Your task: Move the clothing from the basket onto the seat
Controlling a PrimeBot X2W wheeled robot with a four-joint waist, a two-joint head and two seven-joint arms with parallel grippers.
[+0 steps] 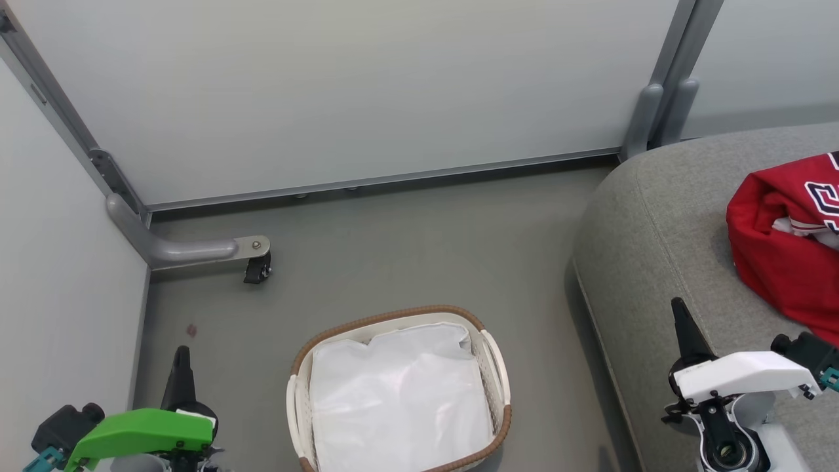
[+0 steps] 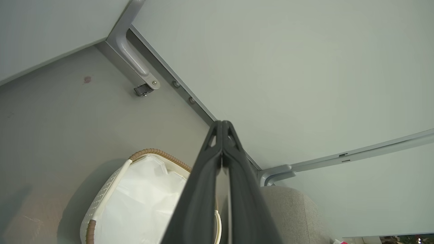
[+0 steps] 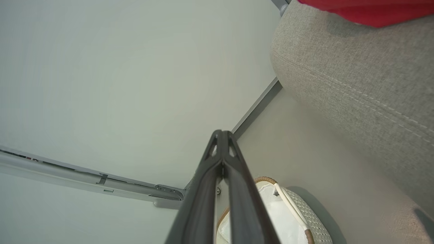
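Note:
The red clothing (image 1: 786,249) with white trim and black-and-white lettering lies bunched on the grey seat (image 1: 655,223) at the right; its red edge (image 3: 369,10) shows above the stitched seam of the seat (image 3: 356,74). The cream basket (image 1: 496,367) with its brown woven rim stands on the floor at the bottom centre, holding just its white liner (image 1: 400,393). My left gripper (image 1: 181,357) is shut at the lower left, left of the basket (image 2: 101,203). My right gripper (image 1: 678,311) is shut over the seat's front edge, with nothing in it.
Pale partition walls (image 1: 341,92) close the space behind and to the left. A grey metal foot with a castor (image 1: 255,265) juts onto the grey floor (image 1: 406,249) beyond the basket. A post base (image 1: 649,118) stands by the seat's far corner.

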